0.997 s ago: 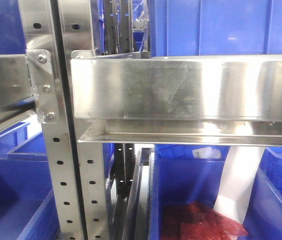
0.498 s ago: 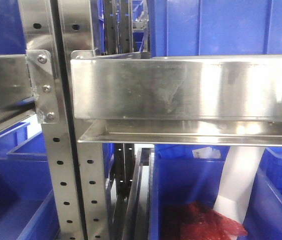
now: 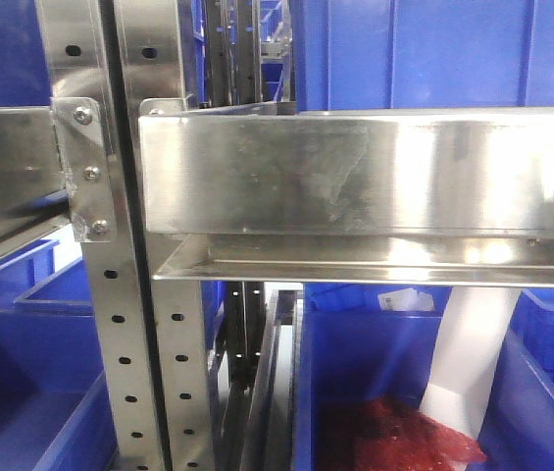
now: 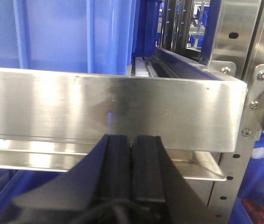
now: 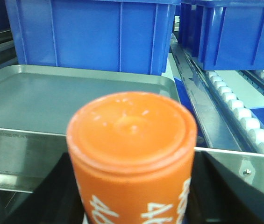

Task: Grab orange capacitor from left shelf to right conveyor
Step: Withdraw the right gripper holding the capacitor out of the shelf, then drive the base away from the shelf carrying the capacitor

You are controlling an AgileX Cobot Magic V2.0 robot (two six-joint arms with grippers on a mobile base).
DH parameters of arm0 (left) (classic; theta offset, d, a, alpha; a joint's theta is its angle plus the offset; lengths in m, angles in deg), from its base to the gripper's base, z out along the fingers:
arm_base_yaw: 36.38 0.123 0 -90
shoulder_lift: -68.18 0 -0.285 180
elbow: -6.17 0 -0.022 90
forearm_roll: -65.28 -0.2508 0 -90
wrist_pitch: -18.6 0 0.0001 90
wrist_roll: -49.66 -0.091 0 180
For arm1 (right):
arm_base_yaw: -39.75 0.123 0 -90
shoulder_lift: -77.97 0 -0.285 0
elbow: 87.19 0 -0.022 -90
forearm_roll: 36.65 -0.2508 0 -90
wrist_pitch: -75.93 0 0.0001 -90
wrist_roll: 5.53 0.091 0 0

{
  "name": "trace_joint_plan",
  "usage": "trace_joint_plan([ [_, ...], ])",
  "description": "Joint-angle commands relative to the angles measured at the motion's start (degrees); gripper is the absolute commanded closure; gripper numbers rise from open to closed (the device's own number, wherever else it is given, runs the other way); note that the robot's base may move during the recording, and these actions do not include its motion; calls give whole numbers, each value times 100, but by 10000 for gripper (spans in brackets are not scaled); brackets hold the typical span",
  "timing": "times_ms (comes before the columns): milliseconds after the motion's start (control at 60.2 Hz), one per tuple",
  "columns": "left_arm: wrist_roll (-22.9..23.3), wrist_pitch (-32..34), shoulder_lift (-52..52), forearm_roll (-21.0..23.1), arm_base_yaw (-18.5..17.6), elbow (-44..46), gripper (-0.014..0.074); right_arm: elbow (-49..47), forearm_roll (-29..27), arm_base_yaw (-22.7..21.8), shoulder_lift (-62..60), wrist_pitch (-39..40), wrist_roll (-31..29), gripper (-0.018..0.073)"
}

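While only the white shape under the right shelf is shifting slightly, the right gripper is pinching the orange capacitor at the shelf front, conveyor transfer pending, and the left gripper is idling, fingers pressed together.

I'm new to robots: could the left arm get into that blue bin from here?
Probably not: its shut pincer faces the shelf lip, and above that the bin shows only a solid wall.

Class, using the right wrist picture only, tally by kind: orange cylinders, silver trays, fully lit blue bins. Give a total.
orange cylinder: 1
silver tray: 1
lit blue bins: 2
total: 4
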Motion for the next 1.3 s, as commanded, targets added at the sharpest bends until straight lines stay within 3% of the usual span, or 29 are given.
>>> trace_joint_plan([
  [0, 10, 519, -67, 13, 17, 22, 723, -179, 78, -24, 85, 560, -75, 504],
  [1279, 10, 519, -67, 13, 5, 22, 723, -165, 78, -19, 85, 561, -75, 504],
])
